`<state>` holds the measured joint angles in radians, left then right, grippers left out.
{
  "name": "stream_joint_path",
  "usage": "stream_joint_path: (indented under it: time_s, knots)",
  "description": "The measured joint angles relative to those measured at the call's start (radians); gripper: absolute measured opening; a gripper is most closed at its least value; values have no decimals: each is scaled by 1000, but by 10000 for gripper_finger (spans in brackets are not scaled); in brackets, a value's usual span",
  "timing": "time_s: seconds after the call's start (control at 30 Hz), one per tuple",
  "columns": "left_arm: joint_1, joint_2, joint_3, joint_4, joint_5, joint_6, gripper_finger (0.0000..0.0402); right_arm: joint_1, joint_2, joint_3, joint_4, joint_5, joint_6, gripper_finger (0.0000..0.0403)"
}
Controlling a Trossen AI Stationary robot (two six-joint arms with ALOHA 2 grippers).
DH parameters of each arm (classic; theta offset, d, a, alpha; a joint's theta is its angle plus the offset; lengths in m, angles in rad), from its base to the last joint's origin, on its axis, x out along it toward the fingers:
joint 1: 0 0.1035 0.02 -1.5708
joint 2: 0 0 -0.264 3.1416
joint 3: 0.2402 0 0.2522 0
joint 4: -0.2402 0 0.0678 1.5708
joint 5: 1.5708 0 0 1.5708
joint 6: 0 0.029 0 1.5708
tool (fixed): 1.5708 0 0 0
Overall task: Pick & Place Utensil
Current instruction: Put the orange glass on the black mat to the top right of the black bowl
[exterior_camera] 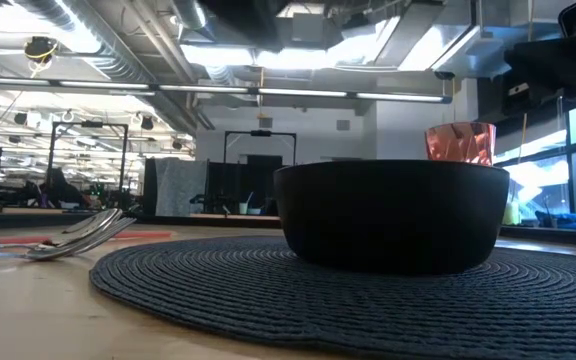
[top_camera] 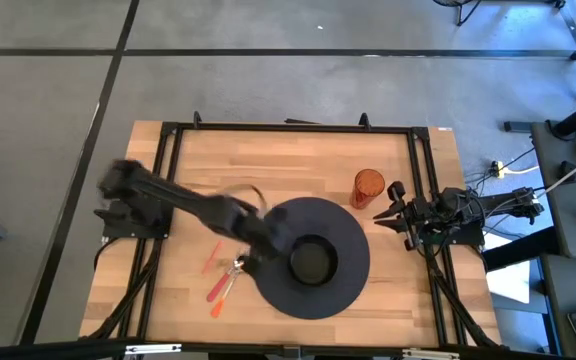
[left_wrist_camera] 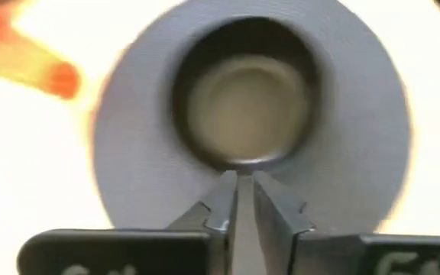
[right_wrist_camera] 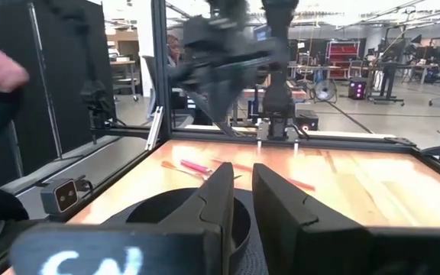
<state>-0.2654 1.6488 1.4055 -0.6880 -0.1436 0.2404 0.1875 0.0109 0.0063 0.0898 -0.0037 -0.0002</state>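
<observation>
Tabletop fork [top_camera: 230, 277], tines toward mat [top_camera: 343, 290]

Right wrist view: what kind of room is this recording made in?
Probably a robotics lab or workshop: other framed workstations beyond the wooden table, a fan on the floor, exposed ceiling ducts.

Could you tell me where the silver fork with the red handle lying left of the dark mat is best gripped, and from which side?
Probably at the red handle, from straight above. The silver fork lies flat on the wooden table with its tines at the edge of the dark round woven mat, so the handle, out on bare wood, offers clearer room. The left gripper is nearest.
</observation>
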Motion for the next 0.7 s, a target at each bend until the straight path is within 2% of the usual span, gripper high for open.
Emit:
stream_joint_path:
  time_s: [0.1, 0.23, 0.33, 0.43, 0.5, 0.6, 0.7]
  knots:
    - [71, -232, -320, 369, -27, -16, 8, 0, 0, 0, 1, 1, -4, 53]
    - [157, -479, -720, 1002, -25, -67, 4, 0, 0, 0, 10, 2, -4, 53]
    - [193, -571, -965, 1393, -42, -86, 2, 0, 0, 0, 17, 2, -4, 53]
    - [210, -569, -1139, 1775, -44, -120, 1, 0, 0, 0, 17, 3, -4, 53]
    - [217, -565, -1204, 1887, -91, -145, 2, 0, 0, 0, 18, 9, -7, 53]
    - [215, -588, -1253, 1865, -153, -127, 1, 0, 0, 0, 47, 63, -20, 53]
    - [202, -668, -1275, 1848, -223, -106, 2, 0, 0, 0, 87, 99, -49, 53]
